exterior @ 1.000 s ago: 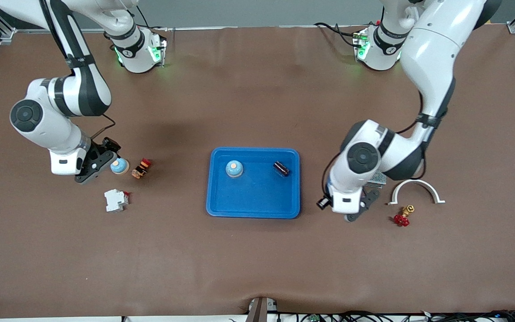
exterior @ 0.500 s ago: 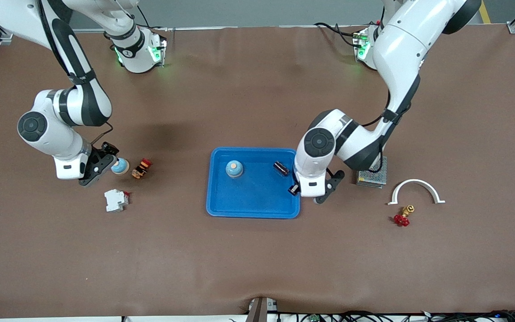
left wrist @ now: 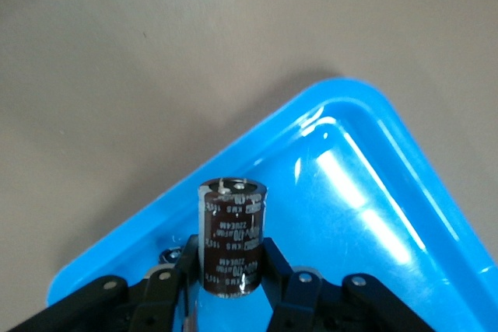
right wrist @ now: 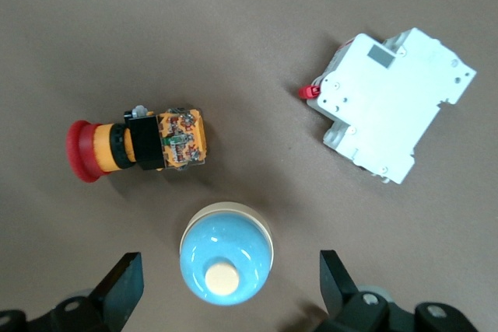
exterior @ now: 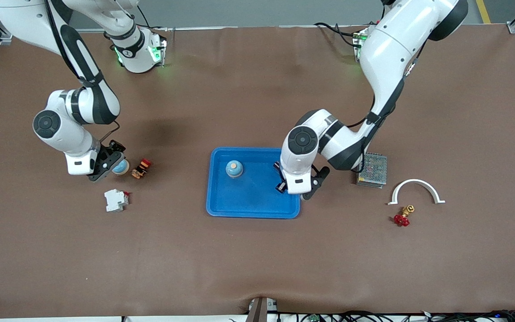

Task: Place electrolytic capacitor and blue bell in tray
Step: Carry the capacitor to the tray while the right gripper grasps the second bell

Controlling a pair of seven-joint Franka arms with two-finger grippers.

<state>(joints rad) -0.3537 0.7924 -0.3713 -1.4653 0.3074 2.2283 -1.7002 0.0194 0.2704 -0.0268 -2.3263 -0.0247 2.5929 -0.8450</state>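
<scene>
The blue tray point(exterior: 253, 197) lies mid-table with one blue bell point(exterior: 234, 168) standing in it. My left gripper point(exterior: 307, 194) hangs over the tray's rim at the left arm's end. It is shut on a dark electrolytic capacitor point(left wrist: 232, 239), which stands upright between the fingers over the tray point(left wrist: 373, 192). The dark tip of another capacitor point(exterior: 277, 166) shows in the tray beside my left wrist. A second blue bell point(exterior: 121, 167) sits on the table toward the right arm's end. My right gripper point(right wrist: 229, 285) is open, with this bell point(right wrist: 226, 262) below and ahead of its fingers, untouched.
A red emergency button point(exterior: 141, 168) lies beside the outer bell, and a white circuit breaker point(exterior: 116, 200) sits nearer the front camera. Toward the left arm's end are a grey mesh box point(exterior: 372, 169), a white arch clamp point(exterior: 415, 190) and a red-handled valve point(exterior: 402, 217).
My left arm swung from beside the mesh box to the tray's rim, still shut on the capacitor. My right gripper came down toward the outer bell.
</scene>
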